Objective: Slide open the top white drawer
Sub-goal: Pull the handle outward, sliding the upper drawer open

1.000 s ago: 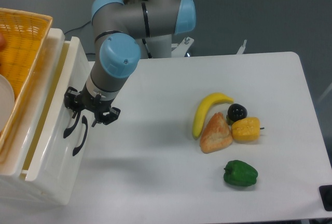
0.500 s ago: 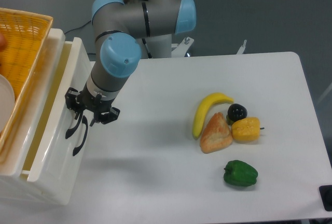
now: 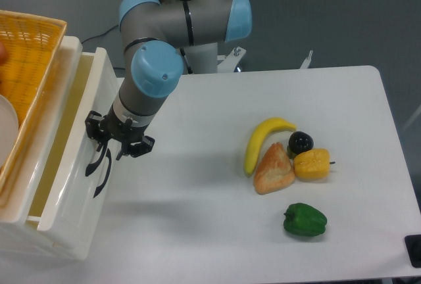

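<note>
Fixed camera view, from above the table. The top white drawer (image 3: 72,165) is shown at the left edge of the white table (image 3: 217,231), as the upper part of a glossy white cabinet (image 3: 46,248). Its front panel is seen as a wide white face with rounded corners, on which a curved black handle (image 3: 99,160) is mounted; a second curved black handle (image 3: 104,180) is visible just below it. The drawer is pulled partly out, so that a pale yellowish interior is exposed between the front panel and the cabinet top. A yellow woven basket (image 3: 26,54) is carried on the cabinet top, with the edge of a white plate (image 3: 5,133) inside it.

The gripper (image 3: 117,143) is placed at the upper handle, with its black fingers set around the handle's top end; whether they are actually clamped on it cannot be told from this view. The grey and blue arm (image 3: 158,67) is angled down from the rear.

Compared with the frame one second earlier, the drawer front and the gripper are displaced slightly to the right, and a wider strip of interior is uncovered.

On the right of the table a banana (image 3: 262,141), a piece of bread (image 3: 273,169), a dark plum-like fruit (image 3: 301,142) and a yellow pepper (image 3: 312,164) are grouped in contact; a green pepper (image 3: 304,220) is set apart, nearer the front edge.
</note>
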Motion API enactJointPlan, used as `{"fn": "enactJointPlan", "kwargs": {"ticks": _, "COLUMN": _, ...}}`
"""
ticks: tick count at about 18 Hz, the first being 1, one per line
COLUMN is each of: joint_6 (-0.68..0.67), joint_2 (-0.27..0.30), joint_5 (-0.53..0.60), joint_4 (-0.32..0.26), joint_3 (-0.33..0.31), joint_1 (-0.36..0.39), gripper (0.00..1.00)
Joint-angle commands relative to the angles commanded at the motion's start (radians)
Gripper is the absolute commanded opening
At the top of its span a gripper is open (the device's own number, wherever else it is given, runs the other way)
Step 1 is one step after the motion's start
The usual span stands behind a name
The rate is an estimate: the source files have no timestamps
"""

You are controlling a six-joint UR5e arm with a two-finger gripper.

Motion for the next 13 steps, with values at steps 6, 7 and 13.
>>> {"fn": "enactJointPlan", "kwargs": {"ticks": 6, "joint_6": 0.0, "joint_2": -0.002, "joint_5": 0.0, "joint_4": 0.0, "joint_3": 0.0, "joint_1": 0.002, "gripper": 0.27}}
{"fn": "enactJointPlan", "kwargs": {"ticks": 7, "joint_6": 0.0, "joint_2": -0.002, "joint_5": 0.0, "joint_4": 0.0, "joint_3": 0.0, "joint_1": 0.002, "gripper": 0.25}}
{"fn": "enactJointPlan", "kwargs": {"ticks": 13, "joint_6": 0.0, "joint_2": -0.002, "joint_5": -0.009, "joint_4": 0.0, "joint_3": 0.0, "joint_1": 0.009, "gripper": 0.22}}
